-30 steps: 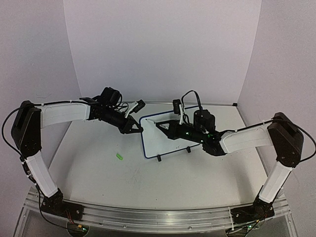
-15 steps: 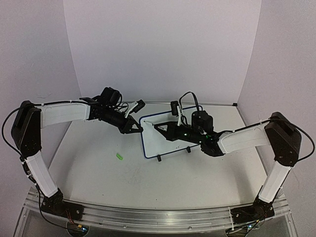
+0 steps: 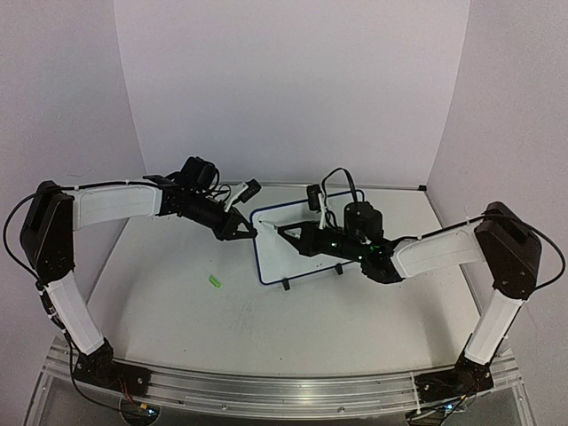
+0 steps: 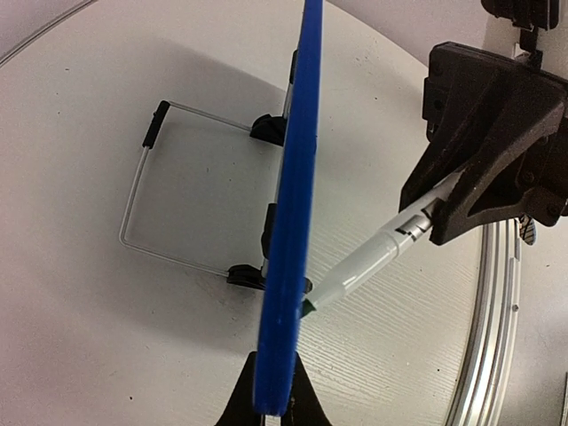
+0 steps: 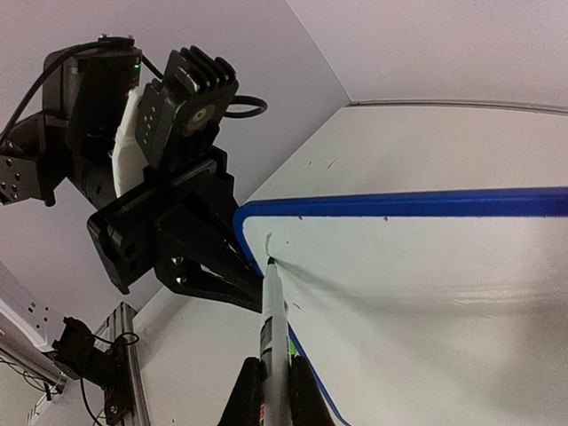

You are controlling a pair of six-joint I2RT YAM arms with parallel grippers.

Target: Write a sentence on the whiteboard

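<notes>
A small green scrap (image 3: 214, 281), too small for me to name, lies alone on my white worktop (image 3: 266, 328), left of centre. An aluminium rail (image 3: 284, 389) lines the near edge; pale backdrop walls (image 3: 293, 89) stand around.

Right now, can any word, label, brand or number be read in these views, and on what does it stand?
Nothing can be read.
whiteboard: only a short green stroke at the tip of the marker, no word yet.
marker barrel: small dark print, too blurred to read.
</notes>
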